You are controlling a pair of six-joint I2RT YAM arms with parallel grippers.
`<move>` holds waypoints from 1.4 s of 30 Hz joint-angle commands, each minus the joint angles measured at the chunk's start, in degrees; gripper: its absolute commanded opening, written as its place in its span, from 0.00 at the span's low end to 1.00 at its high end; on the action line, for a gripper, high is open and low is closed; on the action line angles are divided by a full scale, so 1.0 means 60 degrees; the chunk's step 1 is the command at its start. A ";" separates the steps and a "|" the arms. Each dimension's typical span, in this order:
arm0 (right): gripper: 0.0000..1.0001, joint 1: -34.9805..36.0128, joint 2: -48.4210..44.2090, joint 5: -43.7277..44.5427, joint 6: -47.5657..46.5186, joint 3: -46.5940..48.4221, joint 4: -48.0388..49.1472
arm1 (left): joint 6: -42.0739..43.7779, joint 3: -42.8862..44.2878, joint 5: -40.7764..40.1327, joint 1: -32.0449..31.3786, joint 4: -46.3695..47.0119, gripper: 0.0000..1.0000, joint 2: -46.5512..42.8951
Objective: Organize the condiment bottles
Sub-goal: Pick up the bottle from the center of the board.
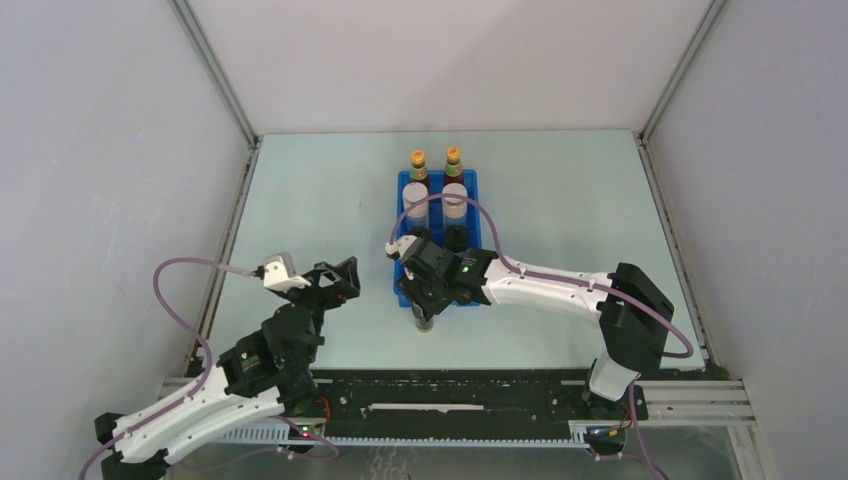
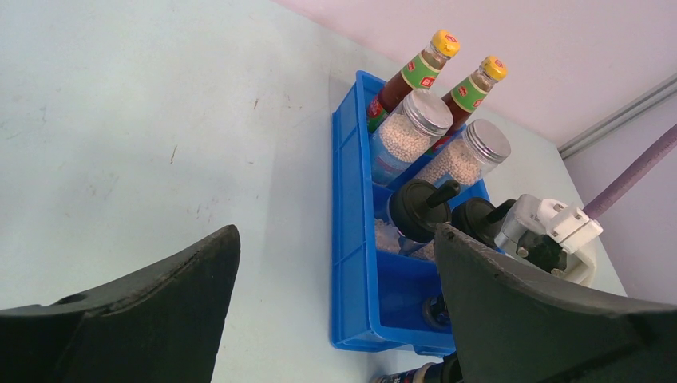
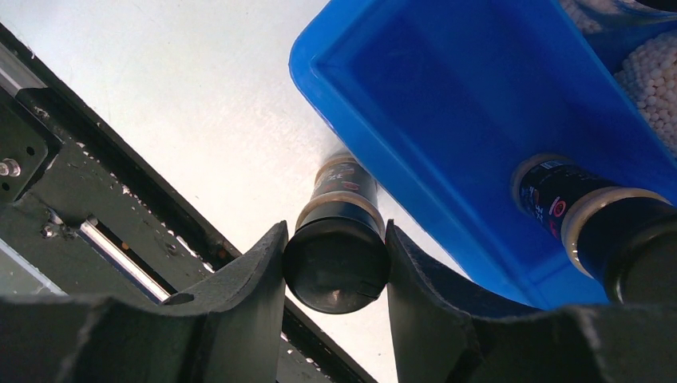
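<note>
A tiny dark black-capped jar (image 3: 336,263) stands just outside the near wall of the blue tray (image 3: 447,120), and my right gripper (image 3: 337,231) is shut on its cap. From above, that jar (image 1: 425,324) shows under the right gripper (image 1: 424,312). A second tiny dark jar (image 3: 591,223) sits inside the tray's near compartment. Further back in the tray (image 1: 403,290) stand two black-lidded jars (image 1: 457,238), two grey-lidded jars (image 1: 455,198) and two red sauce bottles (image 1: 453,162). My left gripper (image 1: 345,280) hangs open left of the tray, holding nothing.
The black rail with the arm bases (image 1: 450,400) runs along the table's near edge, close in front of the held jar. Grey enclosure walls and metal frame posts (image 1: 215,70) border the table. Purple cables (image 1: 480,215) loop over the tray from the right arm.
</note>
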 commanded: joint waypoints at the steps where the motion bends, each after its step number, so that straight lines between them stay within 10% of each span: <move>1: 0.00 0.0045 -0.0268 0.0161 -0.0080 0.0008 0.0083 | 0.0033 -0.0123 -0.0294 -0.0035 0.0214 0.95 -0.0025; 42: 0.00 0.0789 -0.0690 0.1346 -0.0769 0.3394 -0.2703 | -0.0085 -0.0160 -0.0352 -0.0046 0.0063 0.95 -0.0175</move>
